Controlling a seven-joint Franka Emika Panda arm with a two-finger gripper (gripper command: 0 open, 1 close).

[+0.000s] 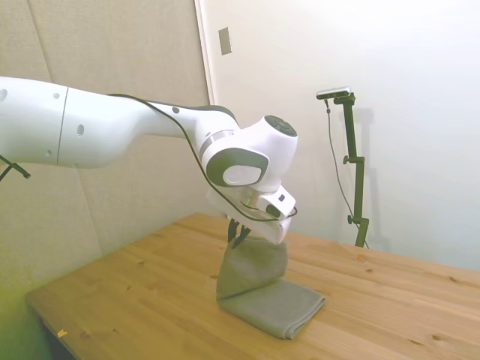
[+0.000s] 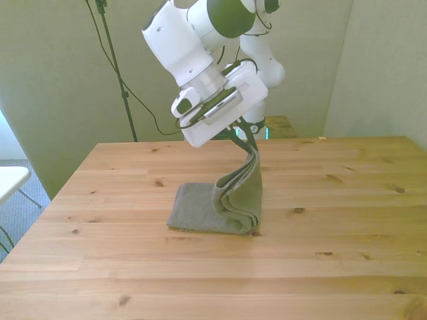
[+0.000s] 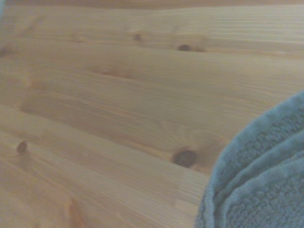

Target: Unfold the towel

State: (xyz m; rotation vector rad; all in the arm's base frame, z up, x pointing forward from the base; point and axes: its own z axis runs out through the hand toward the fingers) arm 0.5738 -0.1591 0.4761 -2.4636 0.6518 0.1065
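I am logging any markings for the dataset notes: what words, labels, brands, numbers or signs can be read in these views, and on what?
None can be read in any view.
The towel is plain, with no tag or print visible.
The wooden table shows only grain and knots.
The end effector, shut on the towel, and the white arm show no legible label.

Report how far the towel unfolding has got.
Done: the claw has pinched a top layer of the towel and raised it off the table. In hand: that layer hangs from the claw. Left: the lower part lies folded; the lifted layer must be carried over and laid flat.
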